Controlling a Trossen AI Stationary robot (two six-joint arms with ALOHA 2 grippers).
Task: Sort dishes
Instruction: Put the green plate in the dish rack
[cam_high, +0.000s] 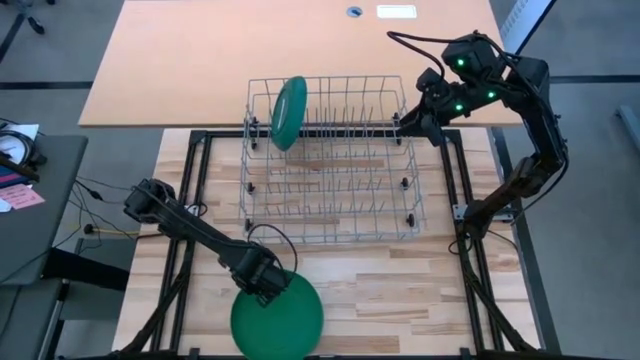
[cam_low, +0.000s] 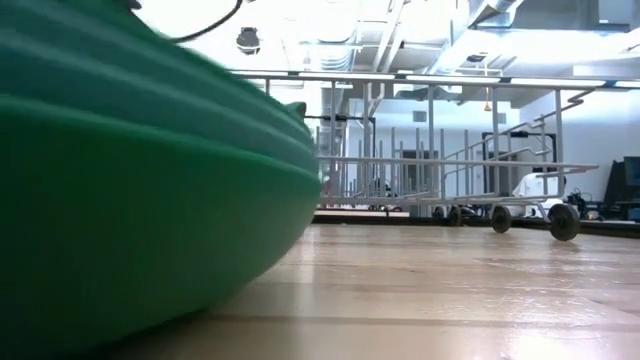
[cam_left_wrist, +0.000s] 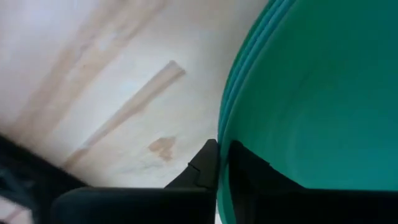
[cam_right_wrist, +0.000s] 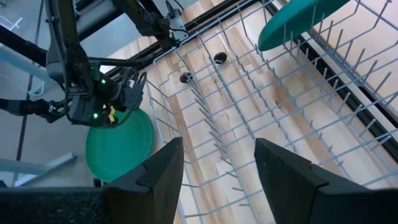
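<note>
Green stack of dishes (cam_high: 285, 320) sits at the near edge, left of centre; left gripper (cam_high: 266, 290) clenched on its top plate's far rim. Pick-up step; lift next. Farther off, one plate (cam_high: 288, 112) stands in the wire rack (cam_high: 400, 215). Right gripper (cam_high: 408, 124) waits open, far right.

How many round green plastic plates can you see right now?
2 distinct spots: one round green plate stands on edge in the wire rack; a stack of plates, count unclear, lies on the table, gripped by the left gripper.
</note>
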